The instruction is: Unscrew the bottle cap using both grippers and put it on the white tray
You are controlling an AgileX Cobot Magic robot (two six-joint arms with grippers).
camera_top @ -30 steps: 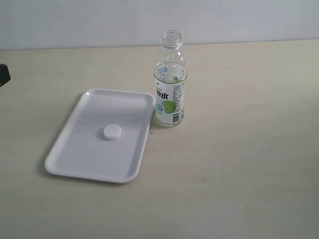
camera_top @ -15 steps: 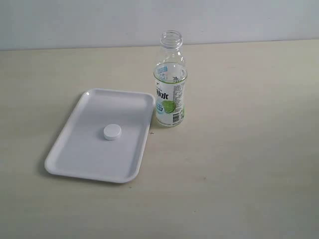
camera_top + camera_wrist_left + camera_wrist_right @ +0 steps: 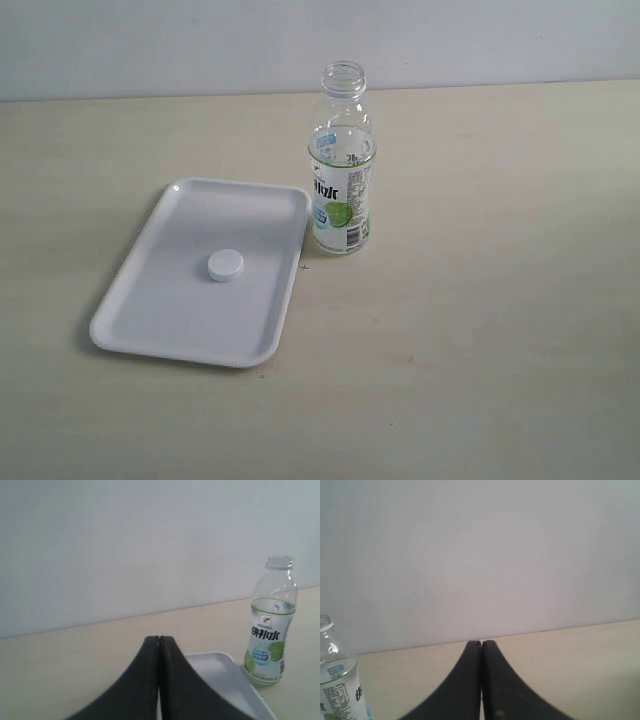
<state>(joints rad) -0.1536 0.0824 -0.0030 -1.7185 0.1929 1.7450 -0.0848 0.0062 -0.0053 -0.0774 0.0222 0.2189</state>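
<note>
1. The big flat pale beige table (image 3: 480,330) carries everything. Its far edge runs along a plain light wall (image 3: 200,40).
2. The flat white plastic tray with round corners and a low rim (image 3: 170,300) lies on the table, a good way in from the far edge. It is the home for the cap. I think its low rim is there to stop a small round thing from rolling off.
3. The small clear plastic bottle with a white label, blue words and a green lime (image 3: 342,190) stands upright on the table, just beside the tray's far corner. Its top is open and the screw neck is bare. I think it stands so near the tray so that the cap had only a short trip.
4. The black pointed left gripper (image 3: 159,645) has its two fingers pressed tight together with nothing between them. Past its tips you can see the tray corner and the bottle, well apart from it.
5. The black pointed right gripper (image 3: 481,647) is pressed together too and holds nothing. The bottle shows only at the side of its view, well apart. The outside view shows neither gripper. I think both are closed and away because nothing is left to hold.
6. The small round white plastic bottle cap (image 3: 225,265) lies flat near the middle of the tray, away from every rim. The job looks done to me.
</note>
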